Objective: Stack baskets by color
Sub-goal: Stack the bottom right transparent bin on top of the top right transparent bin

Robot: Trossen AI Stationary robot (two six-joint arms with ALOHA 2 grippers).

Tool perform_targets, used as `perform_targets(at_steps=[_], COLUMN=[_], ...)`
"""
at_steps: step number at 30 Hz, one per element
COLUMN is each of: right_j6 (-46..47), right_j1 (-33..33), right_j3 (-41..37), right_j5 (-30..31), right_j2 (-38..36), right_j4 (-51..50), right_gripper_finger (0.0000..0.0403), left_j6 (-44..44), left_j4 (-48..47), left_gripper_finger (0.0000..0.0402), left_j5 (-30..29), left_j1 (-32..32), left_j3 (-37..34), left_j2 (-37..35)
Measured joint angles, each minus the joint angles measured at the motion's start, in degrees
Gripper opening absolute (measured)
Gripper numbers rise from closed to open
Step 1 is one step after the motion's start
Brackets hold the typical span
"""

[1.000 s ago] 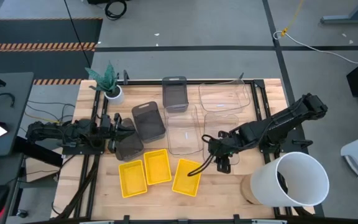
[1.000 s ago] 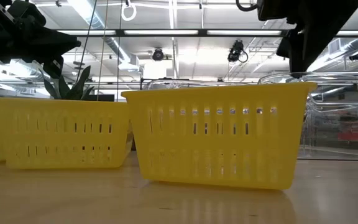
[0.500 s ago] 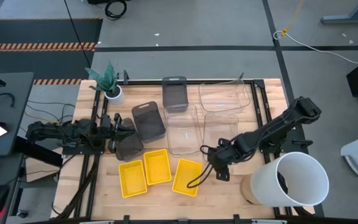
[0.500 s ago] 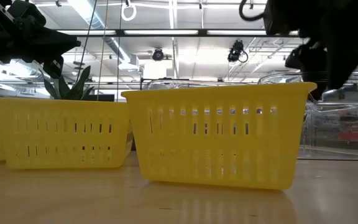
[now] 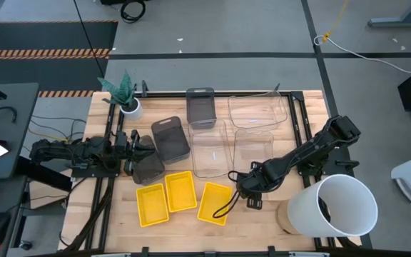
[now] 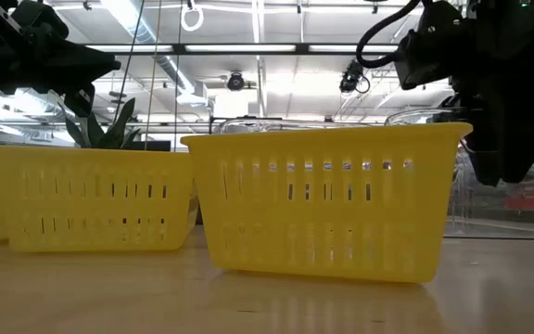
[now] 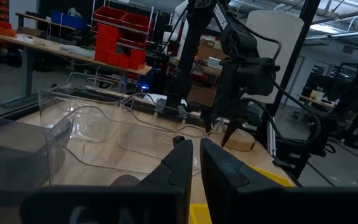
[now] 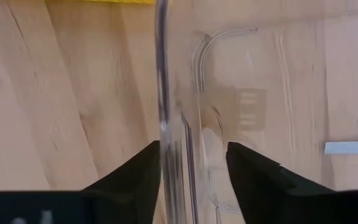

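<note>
Three yellow baskets (image 5: 151,204) (image 5: 180,190) (image 5: 215,203) sit in a row near the front edge. Three dark grey baskets (image 5: 200,107) (image 5: 170,138) (image 5: 148,169) and three clear ones (image 5: 257,111) (image 5: 211,148) (image 5: 252,146) stand farther back. My right gripper (image 8: 191,168) points down, open, at the near end of the right clear basket. That basket's wall (image 8: 161,93) runs up between the fingers. My left gripper (image 7: 194,158) rests shut at the table's left, beside the grey baskets. My right gripper straddles the clear basket's wall (image 8: 162,124) from above, one finger outside (image 8: 135,177) and one inside (image 8: 253,174). Whether a finger touches the wall, I cannot tell. The basket rests flat on the table.
A big white bucket (image 5: 337,207) stands at the near right corner and a small plant pot (image 5: 128,106) at the far left. A black cable (image 5: 225,205) hangs from my right arm over the right yellow basket. Bare wood lies along the front edge.
My right gripper has come down and moved toward the table's near edge, from above the right clear basket to that basket's near end. In the low view it now hangs just right of the yellow basket. No basket has moved.
</note>
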Motion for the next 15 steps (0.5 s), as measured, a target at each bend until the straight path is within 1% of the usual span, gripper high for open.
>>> perform_targets(at_steps=[5,12,13,15], right_j6=[2.5,6.5,6.9,8.0], right_j1=[0.0,-1.6,-1.7,-1.8], right_j3=[0.0,0.1,0.1,0.2], right_j5=[-0.3,-5.7,-6.4,-8.3], right_j2=[0.0,-0.2,-0.5,-1.1], right_j4=[-0.1,-0.2,-0.5,-1.9], right_gripper_finger=[0.012,0.0021,0.0013,0.001], left_j6=[0.0,0.0,0.0,0.0], left_j4=[0.0,0.0,0.0,0.0], left_gripper_finger=[0.0034,0.003,0.003,0.0032], left_j5=[0.0,0.0,0.0,0.0], left_j1=[0.0,0.0,0.0,0.0], left_j3=[0.0,0.0,0.0,0.0], left_j2=[0.0,0.0,0.0,0.0])
